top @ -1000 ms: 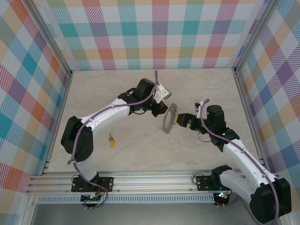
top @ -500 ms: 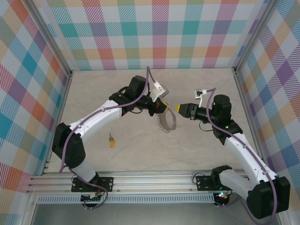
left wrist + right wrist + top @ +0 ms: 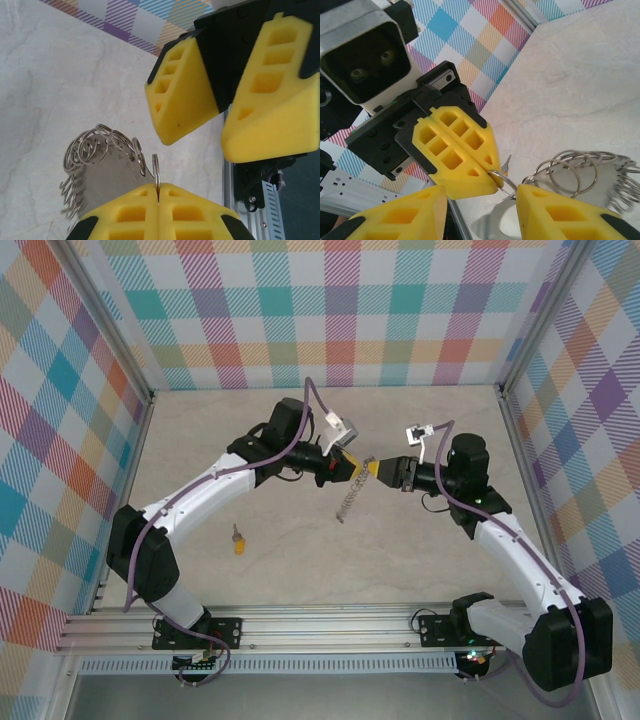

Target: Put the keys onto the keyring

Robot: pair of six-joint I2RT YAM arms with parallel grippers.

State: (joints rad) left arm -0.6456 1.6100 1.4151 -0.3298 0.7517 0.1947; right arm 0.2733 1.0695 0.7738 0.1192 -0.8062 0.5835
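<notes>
Very little of the job is done. The key (image 3: 238, 541) lies flat on the table (image 3: 420, 570), out to the left, well apart from both of my grippers and touched by nothing. Its yellow-orange head looks like smooth plastic, with a short dark blade at one end.

My left gripper (image 3: 158, 204) is clenched, its two yellow foam-like fingers pressed flush together with one thin loop of the keyring (image 3: 97, 150) nipped in the seam at their tips. The rest of the keyring hangs below, up off the table: a bunch of fine silvery wire circles overlapping like a loose chain, glossy and bumpy along the edge.

My right gripper (image 3: 480, 205) faces the left one tip to tip, jaws apart with nothing clamped. The pinched loop sits in the gap between them, close to one finger, and I cannot tell whether it touches. Those fingers are wedge-shaped blocks with moulded hollow cells.

What is left, as I judge it: steady or spread the ring, fetch the key from the table, and thread it onto a loop
</notes>
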